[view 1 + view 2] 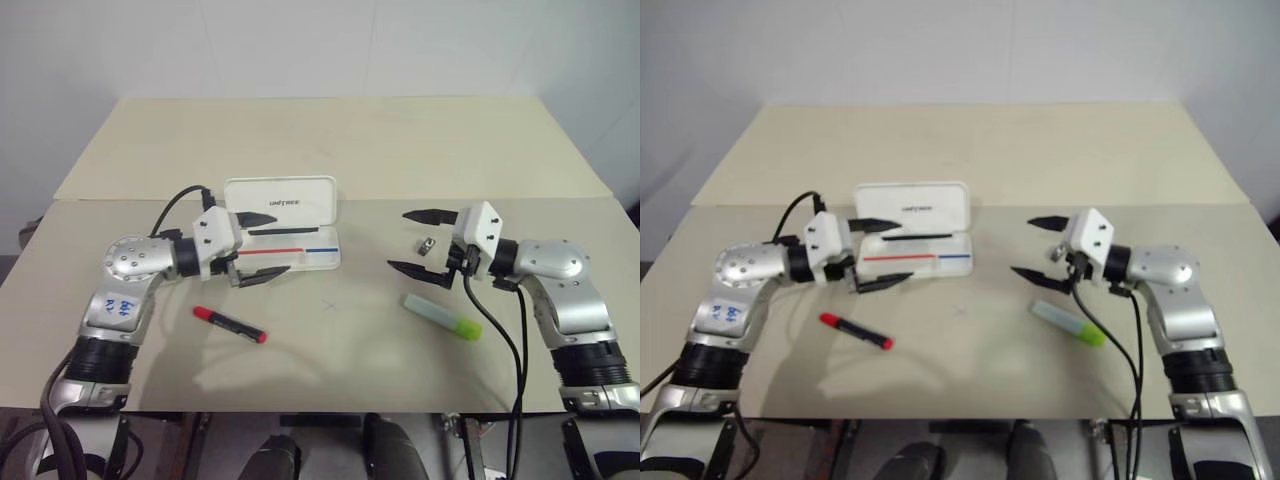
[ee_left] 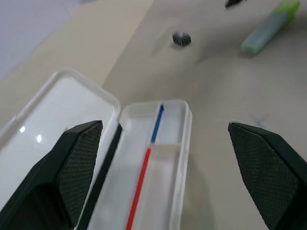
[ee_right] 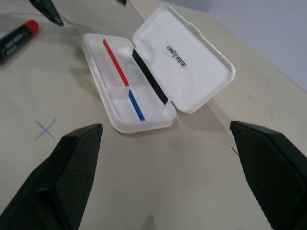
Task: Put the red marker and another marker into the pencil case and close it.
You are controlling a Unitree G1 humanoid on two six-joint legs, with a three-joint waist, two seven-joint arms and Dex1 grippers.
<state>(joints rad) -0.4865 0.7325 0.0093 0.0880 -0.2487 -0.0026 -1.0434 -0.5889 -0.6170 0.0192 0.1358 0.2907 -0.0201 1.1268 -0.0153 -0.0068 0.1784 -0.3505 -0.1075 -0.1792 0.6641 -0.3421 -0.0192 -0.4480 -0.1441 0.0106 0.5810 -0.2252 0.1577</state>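
Red marker: one, a slim pen (image 1: 230, 325) with a black barrel and red cap end, lying flat on the table (image 1: 330, 150) in front of the left hand and nearer the table's front edge than the case.
Handling, red marker: likely light and stiff, smooth and round, so it may roll; best pinched across the middle of the barrel.
Highlighter: one, thick and stubby (image 1: 443, 316), pale mint body with a lime-green cap, lying on the table just below the right hand.
Handling, highlighter: likely light and rigid, its wider body giving more to hold; take it across the middle of the body.
Pencil case: one, a white plastic box (image 1: 285, 232) lying open at the centre of the table, its lid printed "UNITREE" laid back, a red-and-blue line in the tray.
Handling, pencil case: probably light enough to slide when pushed; the lid is best pressed down along its free edge.
Left hand: (image 1: 268, 252) spread wide, holding nothing, hovering at the case's left end.
Right hand: (image 1: 418, 240) spread wide, empty, well to the right of the case.
Small dark object: one (image 1: 429, 244), on the table by the right hand; what it is cannot be told.
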